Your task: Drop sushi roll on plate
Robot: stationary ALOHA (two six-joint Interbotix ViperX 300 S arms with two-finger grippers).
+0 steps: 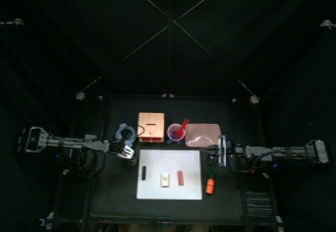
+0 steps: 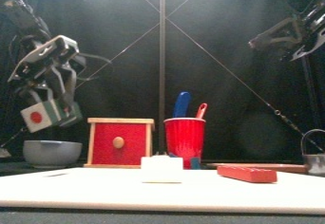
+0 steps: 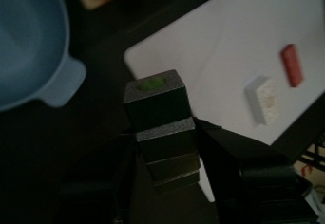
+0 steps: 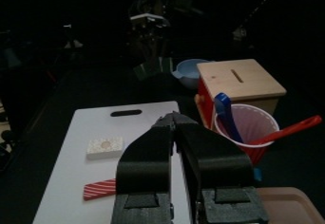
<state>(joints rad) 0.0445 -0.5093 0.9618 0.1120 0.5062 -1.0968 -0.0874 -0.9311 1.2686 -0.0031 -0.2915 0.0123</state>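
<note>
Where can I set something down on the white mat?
The white mat is bare along its left side, left of the sushi roll and red piece. The back row is crowded: bowl, box, red cup, pink plate.

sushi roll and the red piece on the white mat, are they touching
Apart. The top view shows the sushi roll and the red piece side by side on the white mat with bare mat between them; the left wrist view shows the gap too.

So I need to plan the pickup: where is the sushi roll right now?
In the top view the sushi roll lies on the white mat, near the mat's middle, beside a red piece, at the table's front, ahead of the red cup.
</note>
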